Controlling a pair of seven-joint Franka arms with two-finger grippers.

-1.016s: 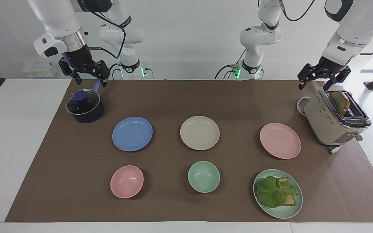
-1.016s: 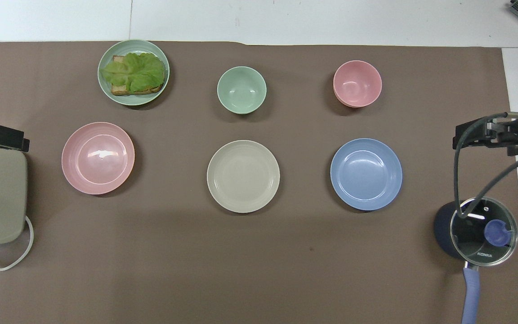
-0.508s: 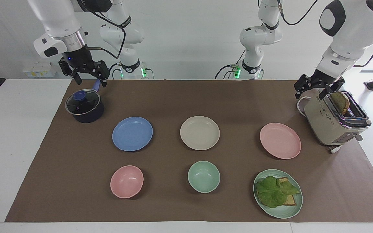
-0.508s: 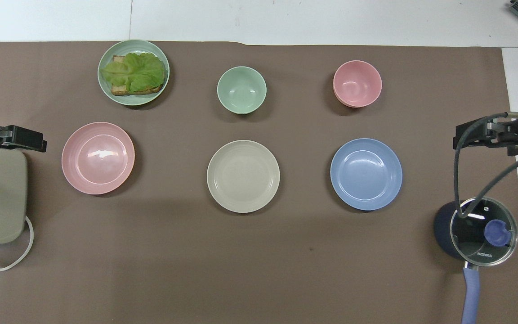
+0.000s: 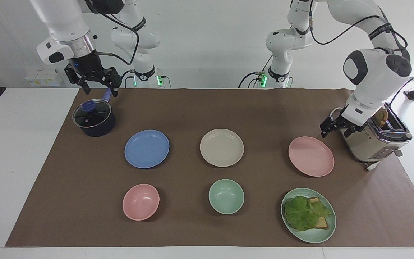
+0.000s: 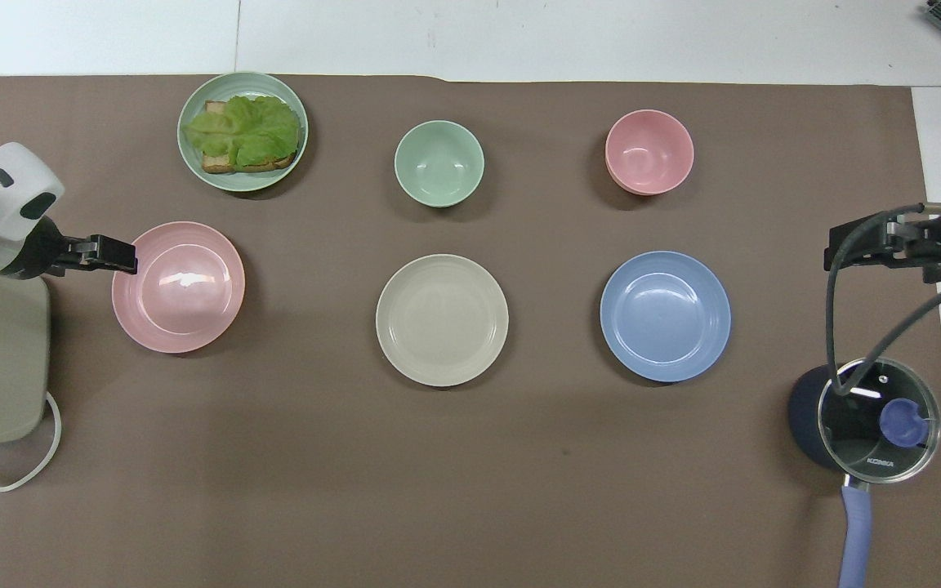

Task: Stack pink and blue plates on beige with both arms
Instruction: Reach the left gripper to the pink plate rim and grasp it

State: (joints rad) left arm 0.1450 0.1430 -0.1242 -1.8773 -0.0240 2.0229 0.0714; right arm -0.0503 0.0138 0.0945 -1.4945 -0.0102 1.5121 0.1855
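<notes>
Three plates lie in a row on the brown mat. The beige plate is in the middle. The blue plate lies toward the right arm's end and the pink plate toward the left arm's end. My left gripper hangs open well above the table between the toaster and the pink plate, just off the plate's rim, holding nothing. My right gripper waits open and empty in the air over the mat beyond the pot.
A beige toaster with bread in its slot stands close beside the left gripper. A dark pot with a glass lid sits nearer the robots than the right gripper. Farther from the robots are a pink bowl, a green bowl and a green plate holding toast and lettuce.
The left arm has swung down from above the toaster toward the pink plate's rim. The right arm and all the plates have stayed where they were.
</notes>
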